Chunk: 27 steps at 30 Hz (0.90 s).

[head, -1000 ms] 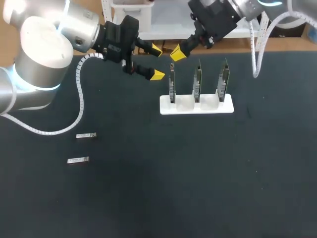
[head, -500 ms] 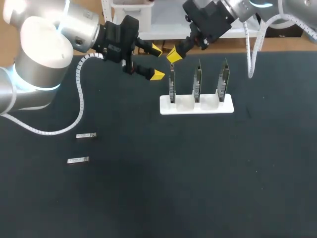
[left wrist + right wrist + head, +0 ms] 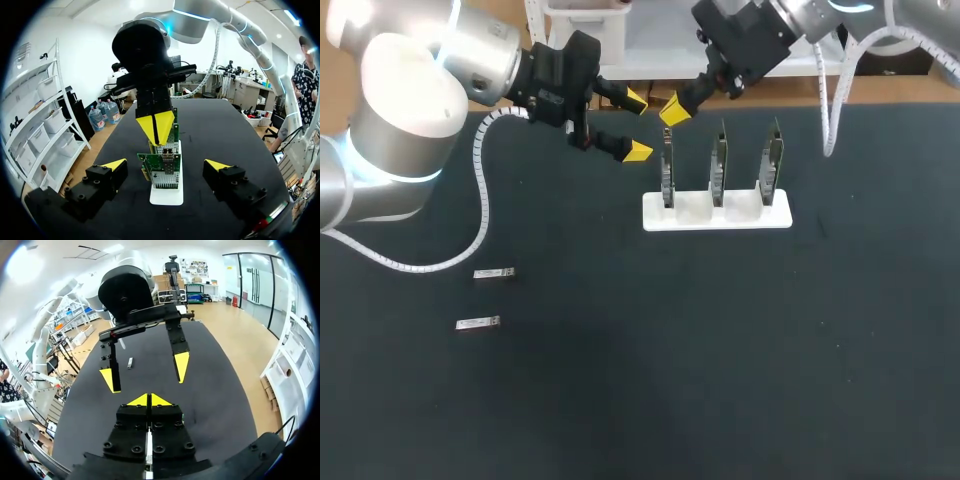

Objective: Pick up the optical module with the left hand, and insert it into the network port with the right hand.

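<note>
Two small silver optical modules (image 3: pixel 494 273) (image 3: pixel 478 323) lie on the dark table at the left; one module (image 3: pixel 130 362) shows in the right wrist view, far ahead of the gripper. A white stand (image 3: pixel 717 213) holds three upright green network boards (image 3: pixel 667 172). My left gripper (image 3: pixel 634 126) hovers open just left of the stand, with nothing between its fingers. In the left wrist view my left gripper (image 3: pixel 166 165) faces the nearest board (image 3: pixel 162 170). My right gripper (image 3: pixel 675 110) is shut, its tips just above the left board's top. I see nothing held in it.
The stand (image 3: pixel 166 192) sits near the table's back edge, boards in a row. In the right wrist view my right gripper (image 3: pixel 149 400) points toward the open left gripper (image 3: pixel 145 372). Dark table surface stretches across the front and right.
The right gripper shifted slightly left toward the left board's top. The left arm and both modules stayed put.
</note>
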Motion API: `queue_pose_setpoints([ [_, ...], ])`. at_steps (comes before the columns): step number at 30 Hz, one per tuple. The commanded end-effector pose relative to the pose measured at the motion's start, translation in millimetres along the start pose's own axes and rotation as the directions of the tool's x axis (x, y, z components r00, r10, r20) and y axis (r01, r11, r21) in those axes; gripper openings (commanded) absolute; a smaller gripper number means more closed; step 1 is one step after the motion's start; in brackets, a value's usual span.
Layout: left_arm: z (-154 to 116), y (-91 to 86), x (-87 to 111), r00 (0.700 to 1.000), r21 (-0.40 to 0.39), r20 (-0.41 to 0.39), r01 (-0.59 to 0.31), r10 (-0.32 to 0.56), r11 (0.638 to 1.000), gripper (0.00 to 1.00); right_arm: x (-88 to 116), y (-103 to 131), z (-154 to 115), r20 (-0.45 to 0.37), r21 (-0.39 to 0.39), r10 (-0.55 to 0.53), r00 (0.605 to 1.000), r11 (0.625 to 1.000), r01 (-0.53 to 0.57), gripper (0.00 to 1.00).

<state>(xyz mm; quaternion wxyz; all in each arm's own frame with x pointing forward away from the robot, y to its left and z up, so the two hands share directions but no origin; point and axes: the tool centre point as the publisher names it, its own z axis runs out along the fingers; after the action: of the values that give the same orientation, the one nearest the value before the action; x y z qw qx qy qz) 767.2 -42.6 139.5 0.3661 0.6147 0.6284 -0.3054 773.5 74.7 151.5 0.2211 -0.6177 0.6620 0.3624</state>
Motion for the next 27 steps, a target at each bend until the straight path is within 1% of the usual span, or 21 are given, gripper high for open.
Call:
queue_pose_setpoints([
  [1,0.3,1.2,-0.1,1.000,0.002,-0.002,0.000,0.000,1.000,1.00,-0.1,1.3,1.7,0.000,-0.003,0.000,1.000,1.000,0.000,0.00],
  [8,0.3,1.2,-0.1,1.000,0.002,-0.002,0.000,0.000,1.000,1.00,-1.8,3.3,5.5,-0.011,-0.012,-0.004,1.000,1.000,0.004,0.00],
  [18,0.3,1.2,-0.1,1.000,0.002,-0.002,0.000,0.000,1.000,1.00,-0.1,4.8,8.5,-0.009,-0.005,0.008,1.000,1.000,-0.008,0.00],
  [27,0.3,1.2,-0.1,1.000,0.002,-0.002,0.000,0.000,1.000,1.00,4.0,4.5,11.6,-0.013,-0.014,0.017,1.000,1.000,-0.018,0.00],
])
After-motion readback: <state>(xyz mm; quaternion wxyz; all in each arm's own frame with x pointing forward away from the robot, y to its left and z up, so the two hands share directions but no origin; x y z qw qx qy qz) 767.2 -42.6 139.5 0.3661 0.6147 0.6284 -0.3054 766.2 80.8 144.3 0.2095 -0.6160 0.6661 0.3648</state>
